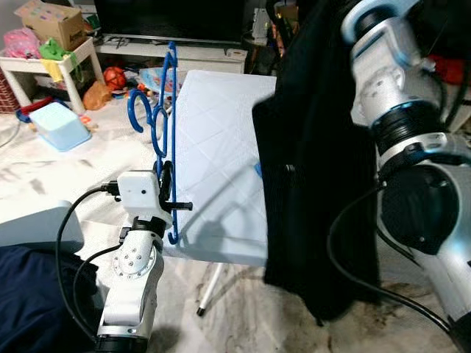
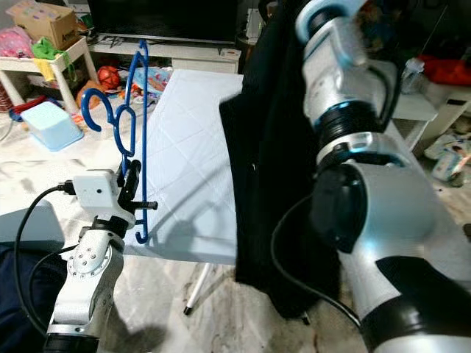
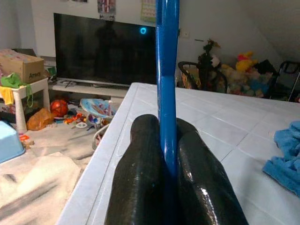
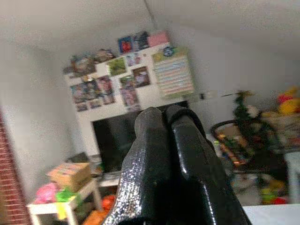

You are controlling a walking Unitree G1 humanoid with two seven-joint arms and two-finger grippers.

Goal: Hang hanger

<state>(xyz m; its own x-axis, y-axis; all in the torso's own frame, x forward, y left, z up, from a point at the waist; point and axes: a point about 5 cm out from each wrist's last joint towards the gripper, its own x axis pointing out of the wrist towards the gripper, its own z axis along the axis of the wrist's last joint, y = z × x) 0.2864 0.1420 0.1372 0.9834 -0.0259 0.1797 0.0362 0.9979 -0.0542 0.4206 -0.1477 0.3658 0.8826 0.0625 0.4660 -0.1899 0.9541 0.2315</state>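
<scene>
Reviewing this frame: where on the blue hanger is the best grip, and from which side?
On a straight bar low down, where the left gripper already clamps it. The hanger stands upright at the table's left edge, hook bent away to the left, so coming from the robot's near side leaves the hook free. The right gripper is raised at the dark garment.

We see a bright blue hanger (image 1: 165, 125) between glossy black fingers (image 3: 140, 183), above a desk (image 1: 221, 147) of pale bluish white with a quilted diamond pattern. A black garment (image 1: 316, 169) hangs beside a silver and black arm (image 1: 412, 147), and a blue cloth (image 3: 286, 154) lies on the desk. On the pale floor (image 1: 44, 169) sit a light blue box (image 1: 59, 125) and orange toys (image 1: 110, 77), near a brown cardboard box (image 1: 51, 22) on a white shelf (image 1: 77, 62).
</scene>
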